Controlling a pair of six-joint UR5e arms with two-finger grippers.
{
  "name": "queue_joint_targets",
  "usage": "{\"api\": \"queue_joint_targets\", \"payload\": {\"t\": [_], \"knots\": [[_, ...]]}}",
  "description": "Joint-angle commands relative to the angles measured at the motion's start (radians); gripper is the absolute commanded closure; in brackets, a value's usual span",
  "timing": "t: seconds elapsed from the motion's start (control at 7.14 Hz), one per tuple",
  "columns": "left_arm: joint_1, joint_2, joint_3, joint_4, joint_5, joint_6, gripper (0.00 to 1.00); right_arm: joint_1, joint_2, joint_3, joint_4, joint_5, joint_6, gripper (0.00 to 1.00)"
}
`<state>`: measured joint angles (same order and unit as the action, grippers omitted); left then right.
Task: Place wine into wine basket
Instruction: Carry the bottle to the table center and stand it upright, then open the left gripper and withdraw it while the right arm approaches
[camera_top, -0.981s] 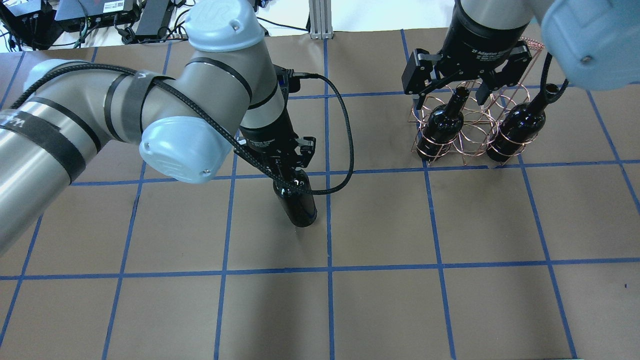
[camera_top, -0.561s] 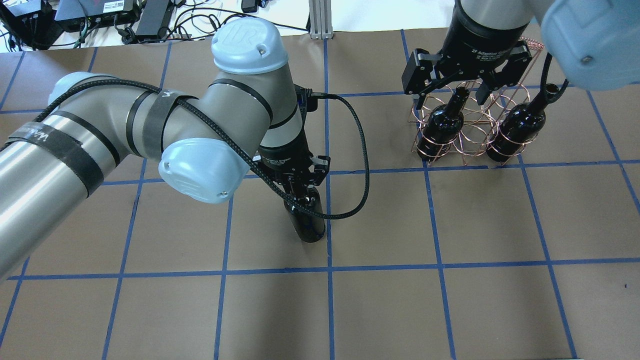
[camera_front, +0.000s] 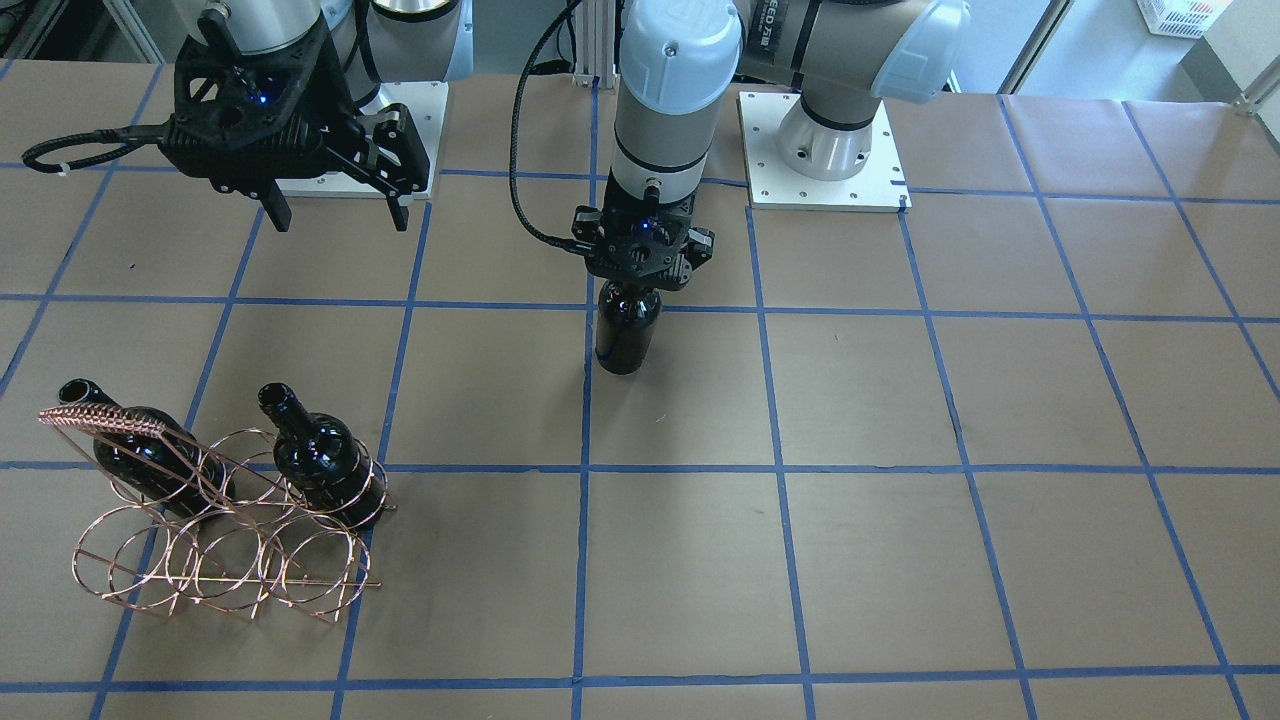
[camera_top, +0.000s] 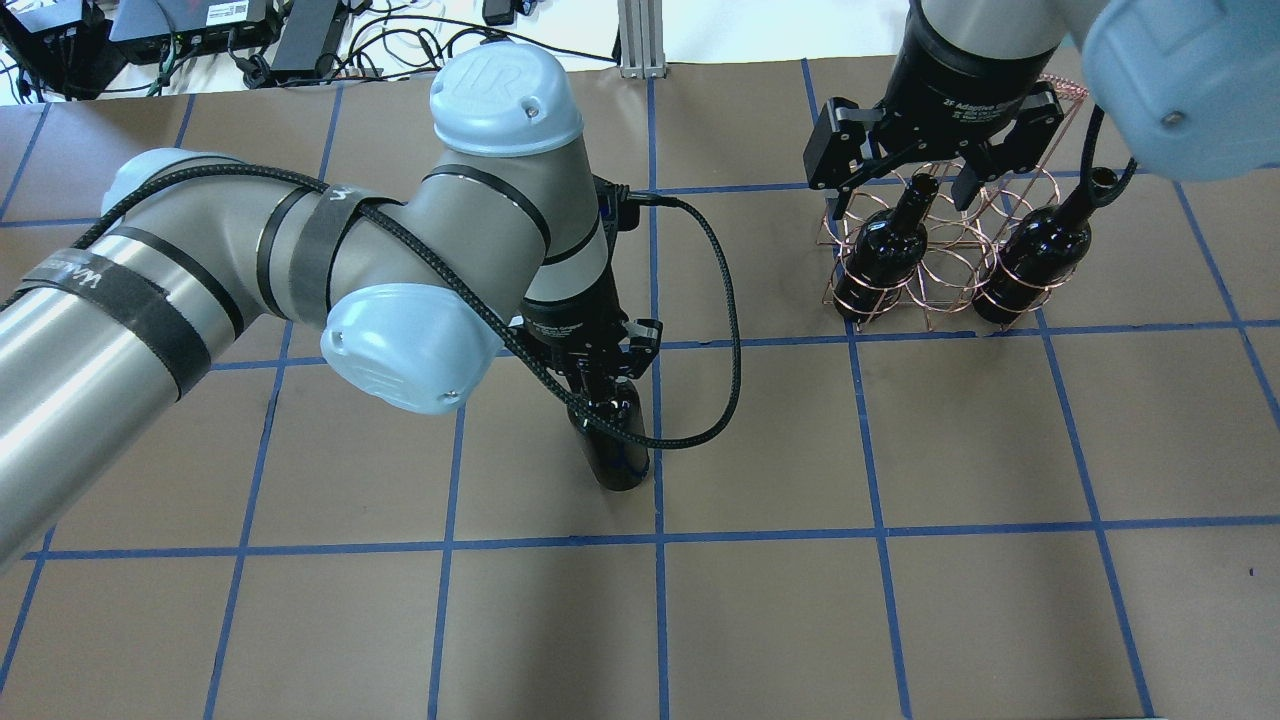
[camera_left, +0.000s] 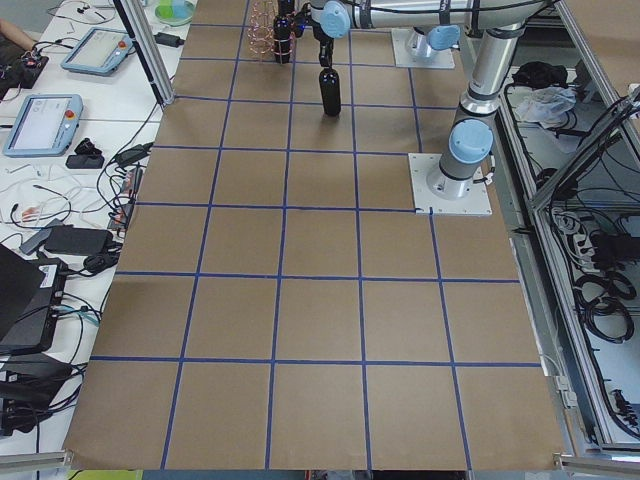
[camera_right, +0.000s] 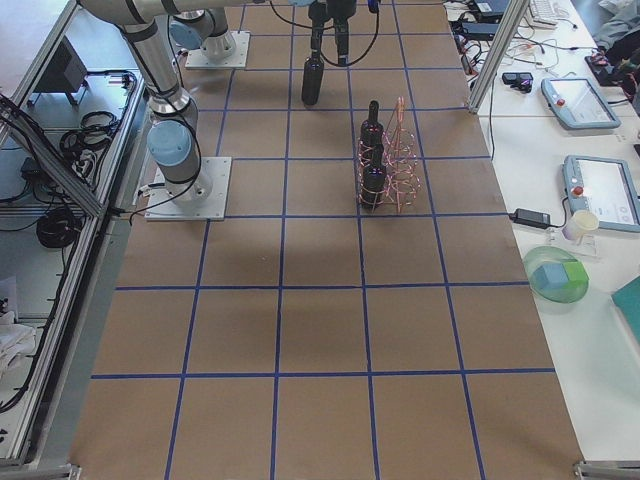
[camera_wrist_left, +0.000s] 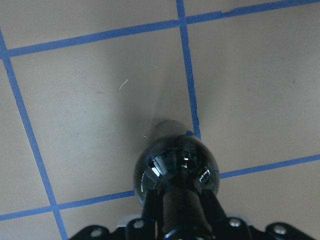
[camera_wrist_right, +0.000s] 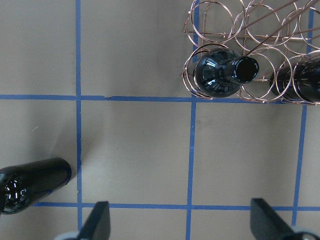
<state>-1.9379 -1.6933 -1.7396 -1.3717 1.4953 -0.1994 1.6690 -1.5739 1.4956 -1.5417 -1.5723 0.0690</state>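
My left gripper (camera_top: 592, 368) is shut on the neck of a near-black wine bottle (camera_top: 617, 455) and holds it upright near the table's middle. It also shows in the front view (camera_front: 625, 335) and the left wrist view (camera_wrist_left: 177, 167). I cannot tell whether its base touches the table. The copper wire basket (camera_top: 935, 300) stands at the far right with two more bottles (camera_top: 885, 250) (camera_top: 1040, 250) in its outer rings. My right gripper (camera_top: 900, 195) is open and empty, hanging above bare table beside the basket (camera_wrist_right: 240, 20).
The table (camera_top: 900, 600) is covered in brown paper with a blue tape grid. The left arm's black cable (camera_top: 720, 300) loops out to the right of the held bottle. Cables and electronics (camera_top: 200, 30) lie beyond the far edge.
My left arm has swung right and towards the table's near side, carrying the bottle with it. The right arm, the basket and its two bottles have not moved.
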Motion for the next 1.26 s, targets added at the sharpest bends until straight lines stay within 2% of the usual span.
{"api": "queue_joint_targets", "payload": {"t": [0.0,0.14,0.28,0.56,0.84,1.12], "knots": [[-0.004,0.004,-0.012,-0.006,-0.001,0.000,1.00,0.000,0.000,0.000,0.000,0.000,0.000,0.00],[-0.004,0.004,-0.012,-0.006,-0.009,-0.009,0.28,0.000,0.000,0.000,0.000,0.000,0.000,0.00],[-0.006,0.009,-0.011,-0.018,-0.009,-0.015,0.00,0.000,0.000,0.000,-0.001,0.000,0.000,0.00],[-0.006,0.017,0.011,-0.074,-0.009,-0.015,0.00,0.000,0.000,0.000,-0.001,0.000,0.000,0.00],[0.017,0.052,0.121,-0.243,0.002,-0.014,0.00,0.000,0.000,0.000,0.000,0.000,0.000,0.00],[0.190,0.069,0.218,-0.282,-0.003,0.002,0.00,0.000,0.000,0.000,0.000,0.000,0.000,0.00]]}}
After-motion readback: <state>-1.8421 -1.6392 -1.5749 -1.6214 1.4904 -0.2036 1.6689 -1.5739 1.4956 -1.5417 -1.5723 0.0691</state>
